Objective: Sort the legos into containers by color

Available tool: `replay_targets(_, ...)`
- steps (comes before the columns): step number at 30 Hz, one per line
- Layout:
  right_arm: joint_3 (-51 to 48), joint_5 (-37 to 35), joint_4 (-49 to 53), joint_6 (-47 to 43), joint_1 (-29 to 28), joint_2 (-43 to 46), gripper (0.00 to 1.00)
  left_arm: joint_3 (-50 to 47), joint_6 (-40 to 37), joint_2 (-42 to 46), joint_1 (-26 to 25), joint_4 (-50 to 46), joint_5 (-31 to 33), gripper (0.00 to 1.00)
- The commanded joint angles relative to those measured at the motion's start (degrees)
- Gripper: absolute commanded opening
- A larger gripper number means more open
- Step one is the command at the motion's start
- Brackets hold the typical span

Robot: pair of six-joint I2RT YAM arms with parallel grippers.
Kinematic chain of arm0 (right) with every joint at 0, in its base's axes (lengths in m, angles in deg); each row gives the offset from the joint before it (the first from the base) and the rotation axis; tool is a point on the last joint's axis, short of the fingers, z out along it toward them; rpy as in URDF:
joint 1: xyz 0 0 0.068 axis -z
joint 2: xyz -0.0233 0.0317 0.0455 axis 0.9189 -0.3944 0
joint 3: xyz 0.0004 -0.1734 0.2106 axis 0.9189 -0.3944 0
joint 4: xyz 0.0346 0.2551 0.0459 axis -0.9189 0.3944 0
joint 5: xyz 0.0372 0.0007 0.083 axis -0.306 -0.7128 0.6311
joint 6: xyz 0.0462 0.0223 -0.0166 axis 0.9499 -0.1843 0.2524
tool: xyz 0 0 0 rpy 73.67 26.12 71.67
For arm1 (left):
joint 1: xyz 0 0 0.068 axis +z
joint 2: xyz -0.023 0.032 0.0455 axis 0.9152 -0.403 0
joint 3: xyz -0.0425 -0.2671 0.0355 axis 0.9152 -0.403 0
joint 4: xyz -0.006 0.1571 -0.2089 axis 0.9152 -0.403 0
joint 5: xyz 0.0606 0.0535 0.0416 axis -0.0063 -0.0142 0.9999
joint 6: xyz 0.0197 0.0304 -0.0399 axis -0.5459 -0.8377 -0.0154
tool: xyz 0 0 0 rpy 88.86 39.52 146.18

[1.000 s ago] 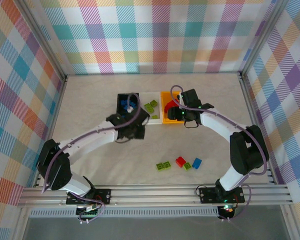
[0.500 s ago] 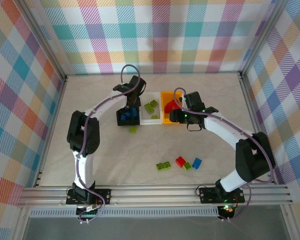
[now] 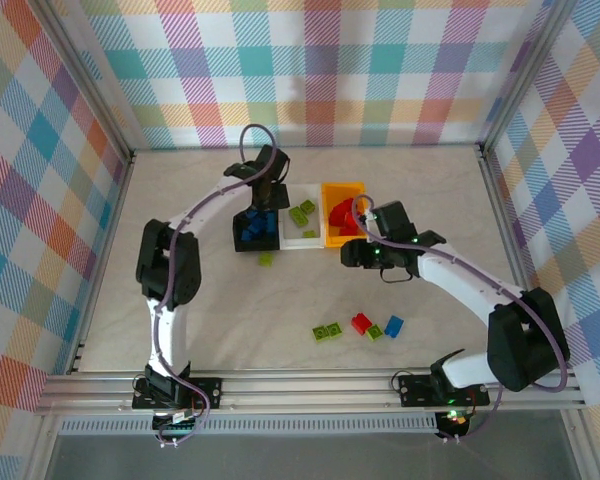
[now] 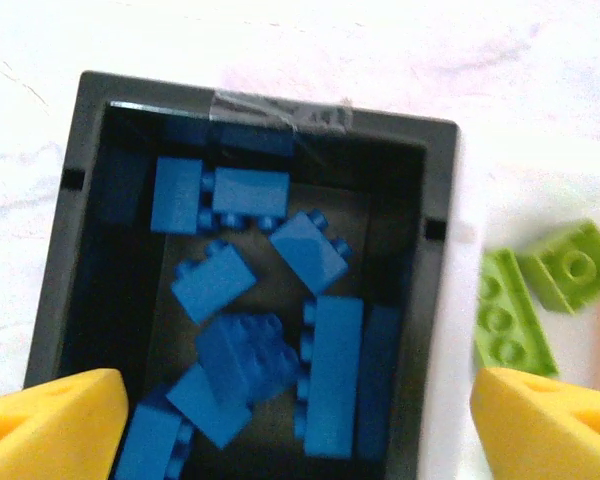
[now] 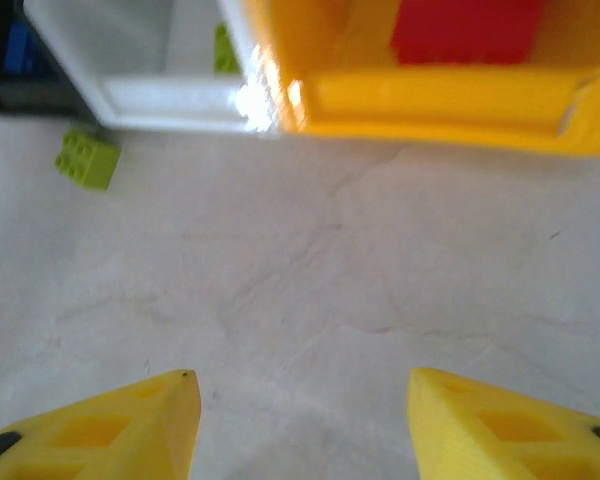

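Apparently mid drop-off: the left gripper (image 4: 300, 420) hangs spread and empty above the black bin (image 4: 78, 200), where glossy, studded blue bricks (image 4: 332, 370) lie heaped. Right of that bin, past the white bin (image 5: 170, 97), the right gripper (image 5: 300, 400) gapes empty before the shiny orange bin (image 5: 430, 100); loose bricks (image 3: 360, 323) on the table (image 5: 330, 280) probably come next.
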Motion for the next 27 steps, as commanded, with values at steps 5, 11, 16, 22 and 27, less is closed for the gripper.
replay_targets(5,-2.6,0.6,8.0,-2.6,-10.7,1.8,0.56,-14.1,2.4,20.7,-5.3,5.6,-8.2,1.0)
replay_targets(11,-4.4,-1.9,11.8,-0.9,-21.0,0.6,0.56,-26.8,4.6,32.3,-8.4,6.2,-8.3,1.0)
replay_targets(16,-6.2,-4.5,13.5,0.2,-25.4,-0.2,0.51,-32.5,5.9,38.4,-8.5,5.3,-7.8,1.0)
replay_targets(22,-8.1,-7.3,14.4,1.7,-28.7,-1.3,0.54,-34.5,6.5,41.8,-8.4,4.7,-6.5,1.0)
replay_targets(27,-7.6,-9.2,11.9,2.0,-29.5,-4.1,0.56,-34.5,7.0,41.8,-8.4,4.6,-6.0,1.0)
